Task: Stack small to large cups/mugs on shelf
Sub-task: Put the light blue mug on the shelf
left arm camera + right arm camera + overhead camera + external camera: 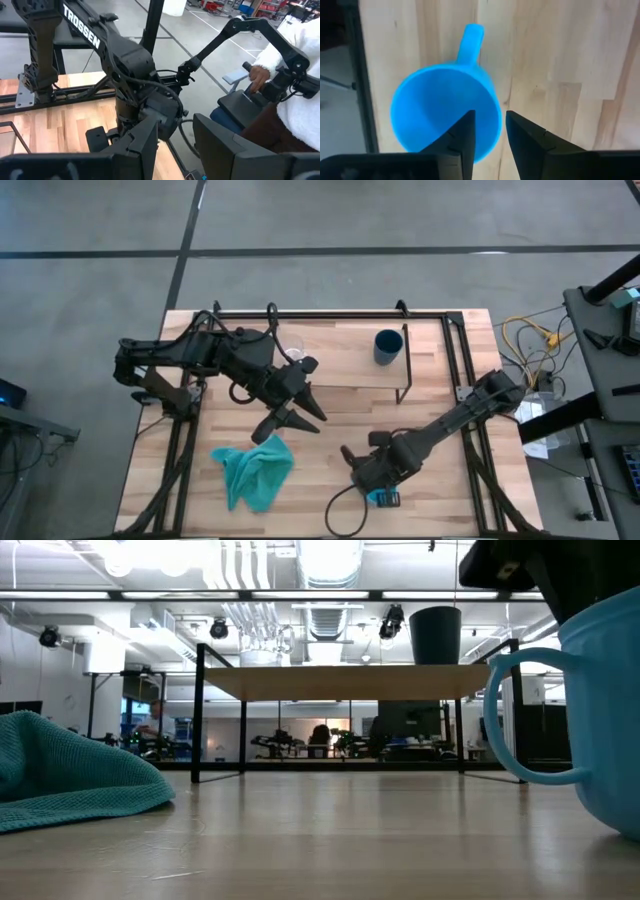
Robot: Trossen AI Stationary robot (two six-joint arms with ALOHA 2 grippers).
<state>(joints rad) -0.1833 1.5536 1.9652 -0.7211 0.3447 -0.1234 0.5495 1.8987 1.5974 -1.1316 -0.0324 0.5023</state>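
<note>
The bright blue mug [445, 112] stands upright on the tabletop near the near edge, its handle [470, 42] pointing away from my right gripper [490, 135]. That gripper hangs over it, open, one finger above the hollow and one outside the rim. In the low view the mug [600, 710] rests on its base. The dark navy cup [388, 345] and the small clear cup [293, 355] stand on the shelf [340, 365]. My left gripper [290, 420] hovers open above the table in front of the shelf, near the clear cup.
A teal cloth [255, 470] lies crumpled on the table left of the mug, below my left gripper. Black frame rails [465, 360] run along the table's sides. A person in a white fleece [300, 75] sits beyond the table's near edge.
</note>
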